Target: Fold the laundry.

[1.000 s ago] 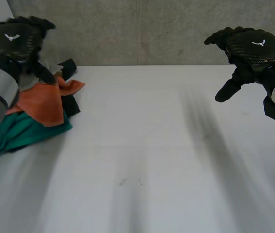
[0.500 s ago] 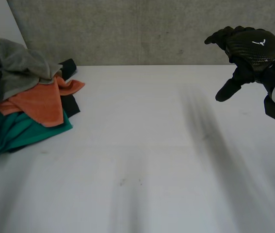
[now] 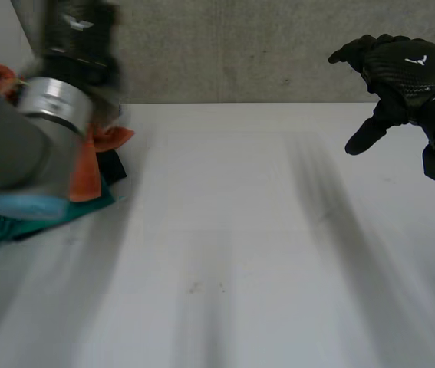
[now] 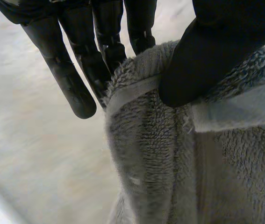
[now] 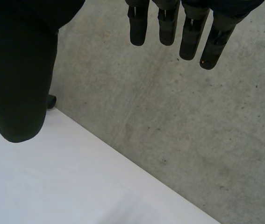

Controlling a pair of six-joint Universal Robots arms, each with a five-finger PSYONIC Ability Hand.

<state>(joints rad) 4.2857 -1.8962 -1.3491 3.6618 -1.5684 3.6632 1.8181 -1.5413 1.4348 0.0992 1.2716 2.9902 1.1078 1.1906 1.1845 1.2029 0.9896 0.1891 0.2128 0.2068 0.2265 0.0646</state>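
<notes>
At the far left of the worktop (image 3: 240,230), the grey towel (image 4: 160,158) hangs from my left hand (image 4: 209,56). My thumb presses its hemmed edge against the fingers (image 4: 71,79), which are straight and close together, so the cloth is pinched rather than wrapped. The towel bunches into folds below the pinch, and I cannot tell whether I have a corner or just a stretch of edge. My left arm (image 3: 25,146) is raised over the pile of laundry. An orange cloth (image 3: 94,157) lies on top there, with a teal cloth (image 3: 18,222) under it and a black cloth (image 3: 115,165) at the side nearest the middle. The broad middle of the worktop is bare. My right hand (image 3: 409,73) hovers above the right side in front of the grey wall (image 3: 240,46), well apart from the pile, its fingers relaxed and slightly spread, holding nothing. I judge this to be the first step: one piece is taken out and no fold has begun. Next I need to carry the towel to the bare middle. There the right hand should find a second point on the same edge so the towel can be spread flat before folding.
</notes>
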